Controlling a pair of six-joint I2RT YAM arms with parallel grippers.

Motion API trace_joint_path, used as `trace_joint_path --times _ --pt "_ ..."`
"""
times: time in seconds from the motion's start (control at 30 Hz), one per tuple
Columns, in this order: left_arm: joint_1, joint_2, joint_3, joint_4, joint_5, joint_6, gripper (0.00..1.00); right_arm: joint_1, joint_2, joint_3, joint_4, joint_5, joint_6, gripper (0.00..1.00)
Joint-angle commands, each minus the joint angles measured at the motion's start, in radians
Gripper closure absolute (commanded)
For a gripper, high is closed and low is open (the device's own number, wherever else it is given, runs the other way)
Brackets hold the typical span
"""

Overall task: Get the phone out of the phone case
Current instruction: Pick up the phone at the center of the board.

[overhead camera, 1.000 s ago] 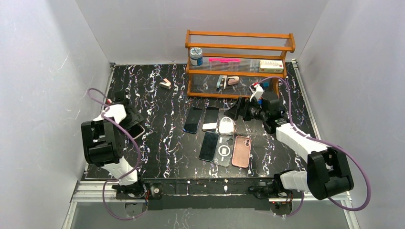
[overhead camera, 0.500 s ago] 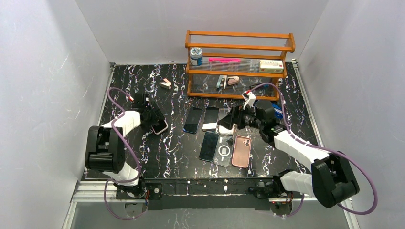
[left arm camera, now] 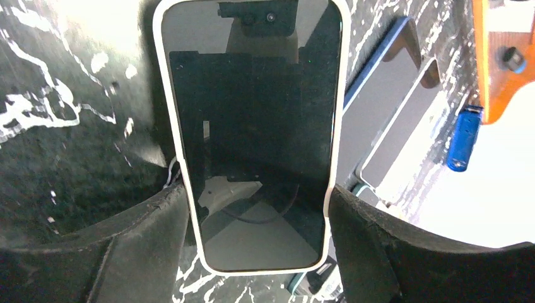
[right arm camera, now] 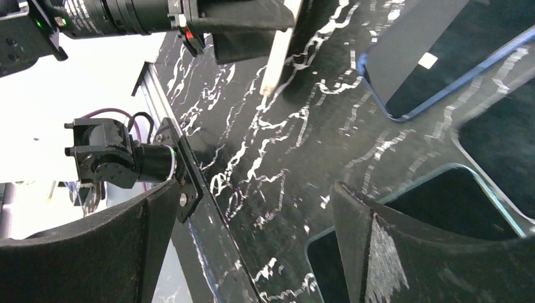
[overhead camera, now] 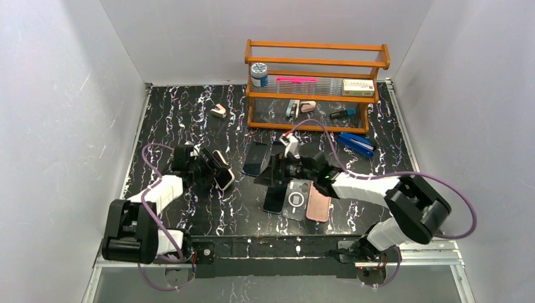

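My left gripper (overhead camera: 213, 169) is shut on a phone in a pale case (overhead camera: 223, 172) and holds it off the black marbled table, left of centre. In the left wrist view the phone's dark screen with its white case rim (left arm camera: 252, 126) sits between my two fingers (left arm camera: 145, 240), which press on its long edges. My right gripper (overhead camera: 268, 175) is open and empty, low over the table just right of the held phone, facing it. In the right wrist view the held phone shows edge-on (right arm camera: 281, 50) in the left gripper (right arm camera: 240, 22); nothing lies between my right fingers (right arm camera: 385, 252).
Several phones and cases lie in the middle: a blue-cased phone (overhead camera: 255, 159), a black phone (overhead camera: 274, 196), a clear case (overhead camera: 296, 199), a pink-cased phone (overhead camera: 319, 201). A wooden rack (overhead camera: 315, 63) stands at the back, a blue stapler (overhead camera: 356, 142) in front of its right end, a small stapler (overhead camera: 219, 111) to its left.
My left gripper has carried the cased phone from the table's left edge rightward toward the centre. My right gripper has swung left from near the rack to meet it.
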Motion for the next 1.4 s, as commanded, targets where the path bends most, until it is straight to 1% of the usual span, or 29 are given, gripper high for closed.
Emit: trace_joint_path --times 0.0,0.17,0.3,0.6,0.63,0.67,0.73,0.8,0.83,0.9,0.93,1.03,1.13,1.27,1.37 --pt "-0.017 -0.11 -0.064 0.063 0.097 -0.093 0.85 0.088 0.099 0.112 0.1 0.082 0.034 0.07" --pt "-0.043 -0.208 -0.109 0.098 0.118 -0.143 0.86 0.154 0.207 0.195 0.097 0.147 0.027 0.11" --pt "-0.065 -0.265 -0.125 0.106 0.11 -0.166 0.86 0.175 0.273 0.251 0.082 0.176 0.016 0.14" --pt "-0.147 -0.313 -0.135 0.158 0.078 -0.201 0.86 0.201 0.369 0.329 0.086 0.152 0.022 0.35" --pt "-0.158 -0.315 -0.133 0.171 0.073 -0.204 0.86 0.201 0.378 0.331 0.092 0.149 0.023 0.39" --pt "-0.169 -0.317 -0.133 0.183 0.07 -0.209 0.86 0.201 0.38 0.329 0.098 0.148 0.026 0.45" --pt "-0.192 -0.322 -0.133 0.199 0.06 -0.215 0.86 0.2 0.378 0.318 0.12 0.15 0.03 0.59" --pt "-0.213 -0.328 -0.13 0.203 0.042 -0.206 0.84 0.201 0.363 0.3 0.142 0.152 0.037 0.74" --pt "-0.217 -0.333 -0.129 0.204 0.038 -0.201 0.82 0.199 0.353 0.291 0.146 0.157 0.038 0.83" --pt "-0.22 -0.348 -0.129 0.204 0.032 -0.192 0.75 0.199 0.324 0.27 0.147 0.177 0.035 0.96" --pt "-0.22 -0.356 -0.127 0.204 0.027 -0.186 0.68 0.198 0.309 0.257 0.152 0.187 0.036 0.99" --pt "-0.22 -0.383 -0.118 0.201 0.02 -0.168 0.46 0.187 0.252 0.194 0.178 0.203 0.049 0.99" --pt "-0.22 -0.408 -0.104 0.201 0.026 -0.139 0.31 0.163 0.184 0.125 0.218 0.207 0.072 0.99" --pt "-0.22 -0.457 -0.098 0.218 0.026 -0.118 0.17 0.12 0.093 0.019 0.304 0.187 0.12 0.99" --pt "-0.22 -0.495 -0.107 0.273 0.029 -0.123 0.12 0.091 0.033 -0.046 0.384 0.148 0.177 0.99"
